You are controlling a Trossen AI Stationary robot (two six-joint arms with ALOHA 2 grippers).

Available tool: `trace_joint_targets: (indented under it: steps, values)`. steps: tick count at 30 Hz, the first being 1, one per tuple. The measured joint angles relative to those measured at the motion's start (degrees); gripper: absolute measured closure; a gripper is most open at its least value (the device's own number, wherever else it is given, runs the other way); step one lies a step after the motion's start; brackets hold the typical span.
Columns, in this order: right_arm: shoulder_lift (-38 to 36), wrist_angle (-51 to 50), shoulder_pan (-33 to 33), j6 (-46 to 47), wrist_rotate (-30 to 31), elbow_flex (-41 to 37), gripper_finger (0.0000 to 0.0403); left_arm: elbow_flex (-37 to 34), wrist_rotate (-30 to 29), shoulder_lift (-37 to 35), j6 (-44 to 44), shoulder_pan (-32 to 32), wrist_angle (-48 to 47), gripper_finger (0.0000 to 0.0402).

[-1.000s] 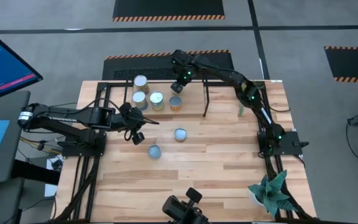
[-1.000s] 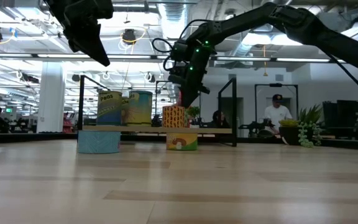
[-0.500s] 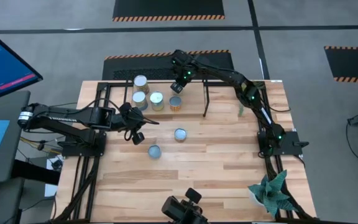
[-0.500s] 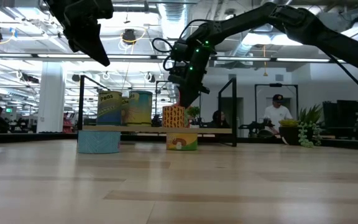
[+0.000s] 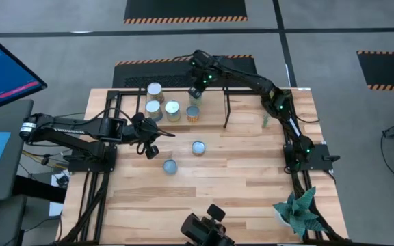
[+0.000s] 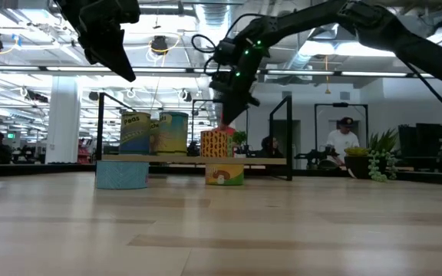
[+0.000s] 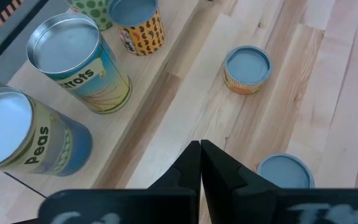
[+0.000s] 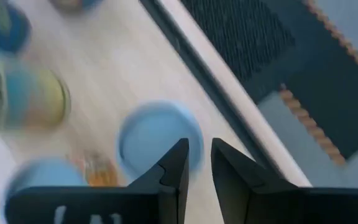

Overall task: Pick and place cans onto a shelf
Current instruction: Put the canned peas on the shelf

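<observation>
While five cans stand on the shelf (image 5: 214,104) at the far edge of the table, the orange-labelled can (image 5: 193,113) sits at the right end of that group on the light wooden board, and my right gripper (image 5: 198,91) hangs just above the green-spotted can behind it with the fingers parted and nothing between them. Beside that can are a yellow-sided one (image 5: 172,111), a greenish one marked Peas (image 5: 153,109) and a fifth (image 5: 155,90) further back. In the low view the orange can (image 6: 216,143) stands upright on the board.

Two more cans rest on the table (image 5: 238,178) in front of the shelf, well apart from it: one with an orange band (image 5: 198,147) and a pale blue one (image 5: 170,167) nearer the front. My left gripper (image 5: 150,151) waits over the table just left of these two, fingers pressed together, holding nothing; in its wrist view both loose cans (image 7: 247,70) lie beyond the closed fingertips.

Pale wood planks make up the tabletop, framed by black arm mounts (image 5: 94,164). A small potted plant (image 5: 297,209) stands at the front right corner. Grey floor with hazard-striped mats (image 5: 185,9) surrounds the table, and a blue screen (image 5: 2,65) shows at the left. Across the room, a person in a cap (image 6: 341,142) sits under ceiling lights.
</observation>
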Motion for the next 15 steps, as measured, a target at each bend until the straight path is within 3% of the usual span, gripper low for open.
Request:
trace_joint_targets:
  steps: [5, 15]
  values:
    - [0.2, -7.6, -0.2, -1.2, 1.0, -0.2, 0.0311, 0.0, 0.0, 0.0, 0.0, 0.0, 0.0, 0.0401]
    - [0.3, -5.7, 0.7, -2.6, 2.5, -7.2, 0.0311, 0.0, 0.0, 0.0, 0.0, 0.0, 0.0, 0.0401]
